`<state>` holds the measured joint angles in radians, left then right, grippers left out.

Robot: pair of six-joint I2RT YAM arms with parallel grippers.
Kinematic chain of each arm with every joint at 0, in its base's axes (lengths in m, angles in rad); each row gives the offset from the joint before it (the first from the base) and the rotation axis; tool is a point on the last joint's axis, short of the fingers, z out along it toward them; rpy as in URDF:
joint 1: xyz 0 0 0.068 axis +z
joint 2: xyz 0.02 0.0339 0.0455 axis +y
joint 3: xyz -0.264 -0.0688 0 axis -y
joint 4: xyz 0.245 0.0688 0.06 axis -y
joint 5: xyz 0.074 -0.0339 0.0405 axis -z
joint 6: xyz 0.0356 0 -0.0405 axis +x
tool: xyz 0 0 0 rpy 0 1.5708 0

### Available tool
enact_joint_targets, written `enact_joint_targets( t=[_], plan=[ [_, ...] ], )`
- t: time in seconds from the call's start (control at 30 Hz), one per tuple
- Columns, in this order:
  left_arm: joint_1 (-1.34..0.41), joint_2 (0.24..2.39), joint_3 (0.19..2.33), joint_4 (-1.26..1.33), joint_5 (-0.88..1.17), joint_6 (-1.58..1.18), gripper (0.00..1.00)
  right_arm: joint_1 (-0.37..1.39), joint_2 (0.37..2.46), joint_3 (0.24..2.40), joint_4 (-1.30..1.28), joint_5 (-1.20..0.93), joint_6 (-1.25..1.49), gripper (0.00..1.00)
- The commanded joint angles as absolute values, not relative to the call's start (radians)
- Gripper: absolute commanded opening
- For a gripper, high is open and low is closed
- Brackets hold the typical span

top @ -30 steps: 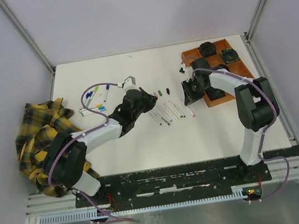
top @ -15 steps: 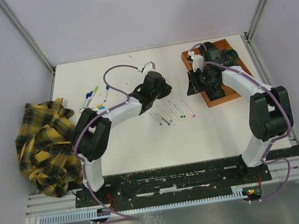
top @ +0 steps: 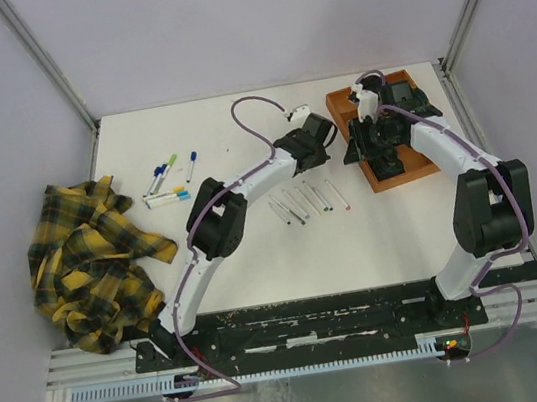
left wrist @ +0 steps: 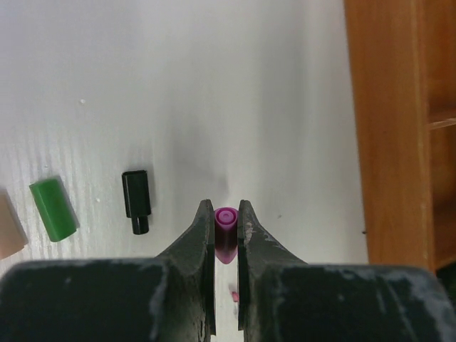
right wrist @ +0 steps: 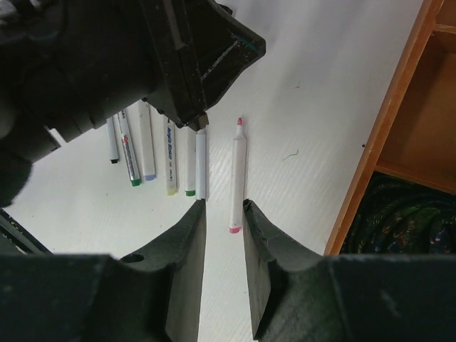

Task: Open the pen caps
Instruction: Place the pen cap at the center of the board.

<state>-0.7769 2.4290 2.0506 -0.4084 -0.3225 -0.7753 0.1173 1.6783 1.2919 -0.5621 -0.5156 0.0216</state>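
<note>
Left gripper (left wrist: 226, 211) was clamped on a purple pen cap (left wrist: 226, 226), lower centre of the wrist frame, cap's lower end showing between the jaws. Green cap (left wrist: 53, 209) and black cap (left wrist: 135, 201) lay loose at left. Right gripper (right wrist: 222, 205) was part open and empty, pink-tipped pen barrel (right wrist: 236, 174) just above it.

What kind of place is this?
Probably a robot lab's test booth: robot arms bolted to a white table, blank walls close around it, pens laid out in a row.

My white left arm (top: 255, 175) stretched forward, its black left gripper (left wrist: 226, 211) clamping a small purple plastic cap (left wrist: 226, 239), my black right gripper (right wrist: 224, 208) parted
</note>
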Motion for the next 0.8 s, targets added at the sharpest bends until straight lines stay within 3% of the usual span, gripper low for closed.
enact_joint_targets(
  t=[0.0,0.4,0.6,0.77],
  plan=[
    [-0.782,2.481,2.168,-0.543,-0.426,-0.719,0.07,0.11,1.636,1.292,-0.537,-0.541,0.026,0.34],
    [-0.781,2.525,2.224,-0.555,-0.433,-0.697,0.37,0.104,1.641,1.288,-0.532,-0.552,0.037,0.34],
    [-0.78,2.497,2.258,-0.556,-0.434,-0.667,0.4,0.1,1.632,1.287,-0.533,-0.566,0.037,0.34],
    [-0.78,2.354,2.178,-0.507,-0.468,-0.601,0.4,0.097,1.615,1.285,-0.533,-0.587,0.031,0.34]
  ],
)
